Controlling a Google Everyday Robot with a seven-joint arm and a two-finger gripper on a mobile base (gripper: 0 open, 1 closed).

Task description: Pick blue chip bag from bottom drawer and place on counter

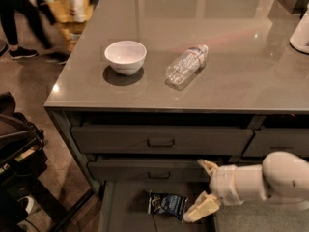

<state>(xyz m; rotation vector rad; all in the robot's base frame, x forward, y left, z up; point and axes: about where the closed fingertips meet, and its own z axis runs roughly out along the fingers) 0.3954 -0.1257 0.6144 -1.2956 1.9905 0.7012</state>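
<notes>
The blue chip bag (166, 205) lies crumpled on the floor of the open bottom drawer (125, 207), below two handled drawers. My gripper (203, 187) reaches in from the right on a white arm and hangs just right of the bag, over the drawer. Its two cream fingers (200, 210) are spread apart with nothing between them; the lower one is close to the bag's right end. The grey-brown counter (241, 81) lies above the drawers.
A white bowl (125, 56) and a clear plastic bottle (186, 65) lie on the counter. A white object (301, 33) stands at its far right edge. A dark chair or cart (17, 153) stands at left. A person (24, 13) walks at back left.
</notes>
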